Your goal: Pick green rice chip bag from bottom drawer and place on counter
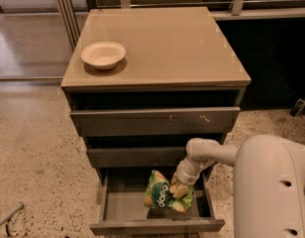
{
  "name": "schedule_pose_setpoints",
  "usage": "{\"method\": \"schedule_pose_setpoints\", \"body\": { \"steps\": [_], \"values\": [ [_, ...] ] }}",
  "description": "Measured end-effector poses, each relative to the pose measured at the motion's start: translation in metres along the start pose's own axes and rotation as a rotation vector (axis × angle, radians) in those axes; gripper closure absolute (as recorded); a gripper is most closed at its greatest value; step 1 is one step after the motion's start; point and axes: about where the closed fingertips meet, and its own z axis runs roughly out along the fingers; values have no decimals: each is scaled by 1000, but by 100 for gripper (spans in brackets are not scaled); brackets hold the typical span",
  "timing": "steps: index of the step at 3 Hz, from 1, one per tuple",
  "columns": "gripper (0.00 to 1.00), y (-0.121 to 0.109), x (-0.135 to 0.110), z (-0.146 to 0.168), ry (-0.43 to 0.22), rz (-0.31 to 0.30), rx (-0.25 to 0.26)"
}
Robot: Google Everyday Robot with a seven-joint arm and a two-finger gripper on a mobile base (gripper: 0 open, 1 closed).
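The green rice chip bag (165, 196) with white "dang" lettering hangs tilted just above the floor of the open bottom drawer (157, 226), right of its middle. My gripper (178, 189) reaches down from the white arm at the right and is shut on the bag's right upper edge. The tan counter (162, 41) tops the cabinet above.
A white bowl (103, 54) sits on the counter's left front part. Two wider drawers (155, 122) stick out slightly above the bottom one. My white arm housing (274, 187) fills the lower right. Speckled floor surrounds the cabinet; a dark wall stands at the right.
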Motion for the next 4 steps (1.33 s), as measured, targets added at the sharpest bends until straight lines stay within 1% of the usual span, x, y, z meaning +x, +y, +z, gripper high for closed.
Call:
{"method": "schedule_pose_setpoints", "body": {
  "steps": [1,2,3,4],
  "values": [
    [100,12,-34,-37,28,-40,61],
    [100,39,-74,-99,91,-72,172],
    [100,38,-74,-99,89,-73,173],
    [100,38,-77,-119,44,-53,204]
  ]
}}
